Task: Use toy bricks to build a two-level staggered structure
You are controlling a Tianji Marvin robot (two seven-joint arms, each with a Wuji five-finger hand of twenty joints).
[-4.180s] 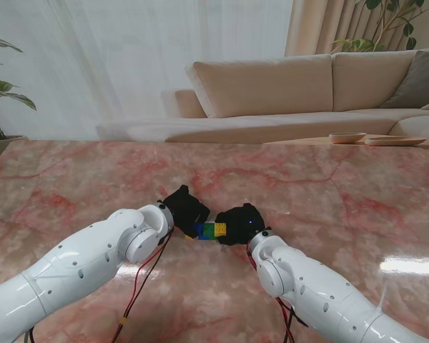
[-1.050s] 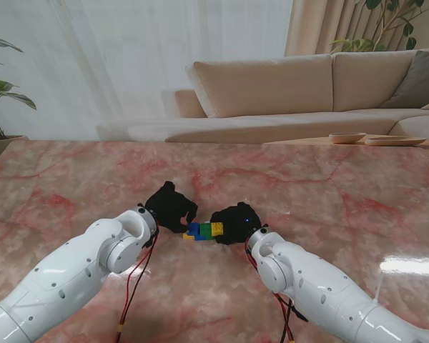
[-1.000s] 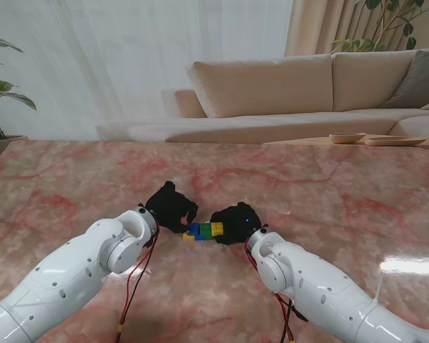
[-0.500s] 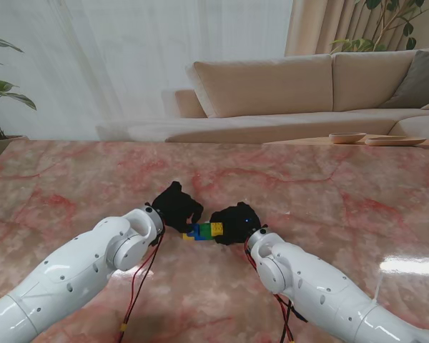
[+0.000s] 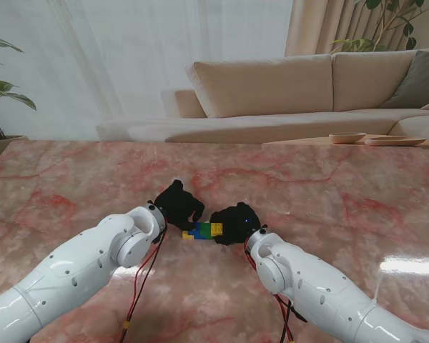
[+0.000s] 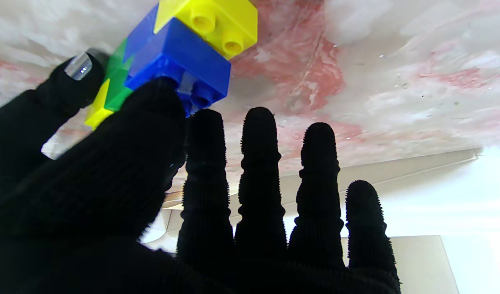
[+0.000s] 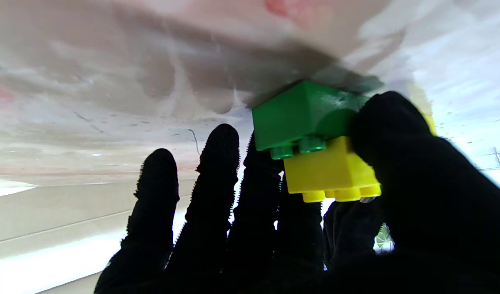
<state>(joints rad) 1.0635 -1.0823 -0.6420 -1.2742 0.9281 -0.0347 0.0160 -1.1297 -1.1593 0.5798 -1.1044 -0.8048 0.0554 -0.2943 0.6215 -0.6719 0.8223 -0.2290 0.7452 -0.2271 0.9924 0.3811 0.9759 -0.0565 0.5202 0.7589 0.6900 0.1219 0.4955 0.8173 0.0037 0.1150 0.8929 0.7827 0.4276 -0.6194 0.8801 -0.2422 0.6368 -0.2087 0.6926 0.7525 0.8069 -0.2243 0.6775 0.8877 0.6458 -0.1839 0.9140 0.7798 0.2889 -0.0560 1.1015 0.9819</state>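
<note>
Glossy pink-veined marble desk [image 5: 329, 193], near its middle: studded plastic brick cluster, blue [image 6: 180, 61], green [image 7: 303, 112], yellow [image 7: 327, 171]. Black knit-gloved left robot hand [image 5: 177, 205] thumb on blue, fingers spread; right robot hand [image 5: 234, 221] pinching green-yellow end.

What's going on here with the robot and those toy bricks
Two black-gloved robot hands meet over a small cluster of toy bricks on the pink marble table. The right hand grips the green brick and the yellow brick stacked on it. The left hand has its thumb on the blue brick, which sits on another yellow brick. The bricks form a stepped cluster.
</note>
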